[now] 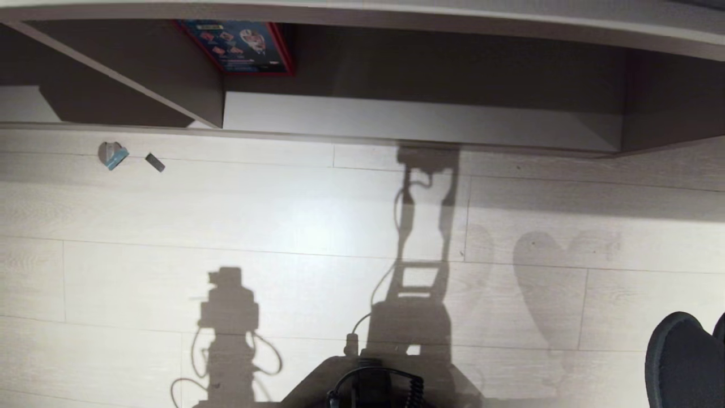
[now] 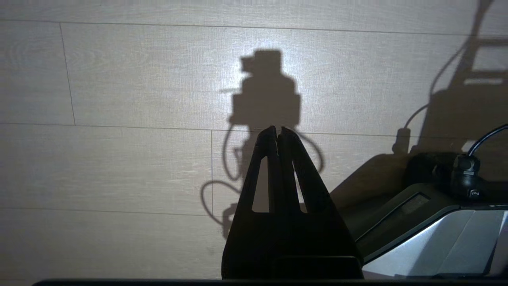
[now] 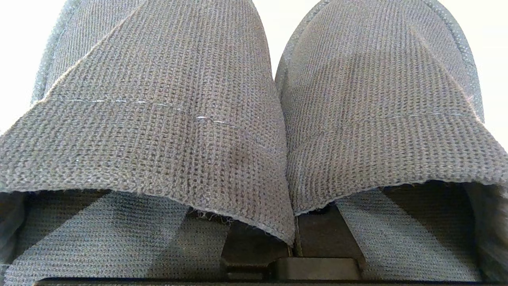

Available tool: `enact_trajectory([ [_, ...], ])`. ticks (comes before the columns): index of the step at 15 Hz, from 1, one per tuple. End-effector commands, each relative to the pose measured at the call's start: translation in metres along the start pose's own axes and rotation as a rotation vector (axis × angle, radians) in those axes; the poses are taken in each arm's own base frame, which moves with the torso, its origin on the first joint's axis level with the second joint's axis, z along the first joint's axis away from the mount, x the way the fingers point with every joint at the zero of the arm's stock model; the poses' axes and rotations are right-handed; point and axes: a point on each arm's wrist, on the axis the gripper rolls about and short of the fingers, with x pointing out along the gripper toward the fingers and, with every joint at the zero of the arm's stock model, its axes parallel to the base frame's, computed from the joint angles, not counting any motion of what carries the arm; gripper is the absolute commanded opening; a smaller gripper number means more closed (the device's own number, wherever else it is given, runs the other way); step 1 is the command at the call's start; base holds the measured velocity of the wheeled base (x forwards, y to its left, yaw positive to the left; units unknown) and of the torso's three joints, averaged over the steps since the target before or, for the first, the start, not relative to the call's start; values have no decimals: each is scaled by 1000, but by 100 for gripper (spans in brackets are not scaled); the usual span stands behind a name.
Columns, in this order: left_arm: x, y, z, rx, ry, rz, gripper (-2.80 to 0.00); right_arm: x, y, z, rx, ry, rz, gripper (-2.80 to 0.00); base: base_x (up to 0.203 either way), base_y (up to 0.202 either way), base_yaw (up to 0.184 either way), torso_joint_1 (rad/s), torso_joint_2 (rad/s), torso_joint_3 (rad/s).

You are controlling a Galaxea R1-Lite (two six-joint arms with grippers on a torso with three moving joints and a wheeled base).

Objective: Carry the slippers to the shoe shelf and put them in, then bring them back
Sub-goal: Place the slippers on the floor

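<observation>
Slippers (image 3: 254,119), a dark grey knitted pair, fill the right wrist view side by side, their inner edges touching along the centre of the frame and their open heels facing the camera. Right gripper (image 3: 293,246): its dark fingers reach in under the two adjoining fabric uppers at lower centre and are clamped together on them, one finger inside each slipper. In the head view the same pair appears only as two dark rounded toes (image 1: 688,362) at the lower right corner, above the pale plank floor (image 1: 283,215), with a heart-shaped shadow just to their left.

Shoe shelf (image 1: 419,122): a low open cubby with a pale bottom board, spanning the upper centre and upper right of the head view, well apart from the slippers. A slanted divider panel (image 1: 136,73) bounds it at upper left. A blue box with a red edge (image 1: 241,45) lies at the top of the frame, left of centre.

Left gripper (image 2: 278,133): fingers pressed together, holding nothing, hanging over the floor, beside the robot base (image 2: 436,234) at lower right of the left wrist view.

Two small objects, one blue-grey (image 1: 113,154) and one dark (image 1: 154,162), lie on the floor at upper left of the head view.
</observation>
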Motion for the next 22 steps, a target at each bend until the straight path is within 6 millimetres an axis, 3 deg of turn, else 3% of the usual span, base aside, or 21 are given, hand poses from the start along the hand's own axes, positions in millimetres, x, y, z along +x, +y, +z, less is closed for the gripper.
enact_trajectory([
  [1,0,0,0,0,0,1,-280,0,0,0,-5,4,0,-280,0,0,0,-1,1,190],
  [22,0,0,0,0,1,0,-280,0,0,0,-26,1,14,-280,0,0,0,2,3,202],
])
